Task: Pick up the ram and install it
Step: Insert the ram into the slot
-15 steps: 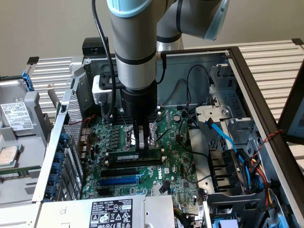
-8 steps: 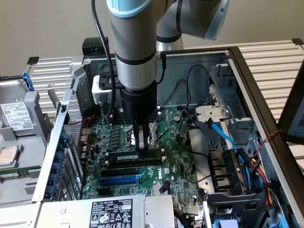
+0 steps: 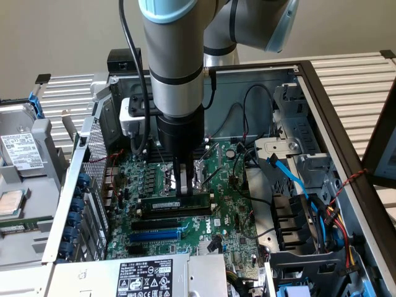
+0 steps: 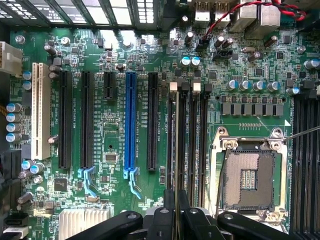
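You had soft, even light from above in the exterior view: the arm (image 3: 179, 62) carried a pale sheen and shaded the board (image 3: 229, 204) around the ram (image 3: 173, 203). In the wrist view, white light glared through the vents (image 4: 112, 15), while the board itself was evenly lit.

Arm (image 3: 178, 55) vertical, wrist pointing down; tool (image 3: 184, 187) clamped nearly closed.

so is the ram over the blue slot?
No, the ram sits in the gripper at the black slots beside the CPU socket, apart from the blue slot.
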Action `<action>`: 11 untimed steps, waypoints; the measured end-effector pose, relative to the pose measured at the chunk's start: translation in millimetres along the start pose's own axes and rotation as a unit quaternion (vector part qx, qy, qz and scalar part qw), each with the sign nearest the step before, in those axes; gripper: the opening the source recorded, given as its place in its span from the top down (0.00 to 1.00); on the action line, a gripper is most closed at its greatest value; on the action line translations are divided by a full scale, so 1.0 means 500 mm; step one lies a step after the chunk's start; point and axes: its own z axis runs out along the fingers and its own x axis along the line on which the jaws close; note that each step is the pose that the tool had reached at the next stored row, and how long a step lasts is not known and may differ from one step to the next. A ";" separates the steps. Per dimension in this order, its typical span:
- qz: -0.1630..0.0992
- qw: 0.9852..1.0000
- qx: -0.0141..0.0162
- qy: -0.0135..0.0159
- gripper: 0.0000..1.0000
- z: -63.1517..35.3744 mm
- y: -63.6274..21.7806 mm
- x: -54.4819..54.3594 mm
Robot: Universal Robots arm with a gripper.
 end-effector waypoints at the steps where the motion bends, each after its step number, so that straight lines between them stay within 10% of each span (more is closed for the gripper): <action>1: 0.001 1.000 0.000 0.000 0.86 0.000 0.000 0.000; 11: 0.017 1.000 0.001 0.000 0.86 0.000 0.002 0.001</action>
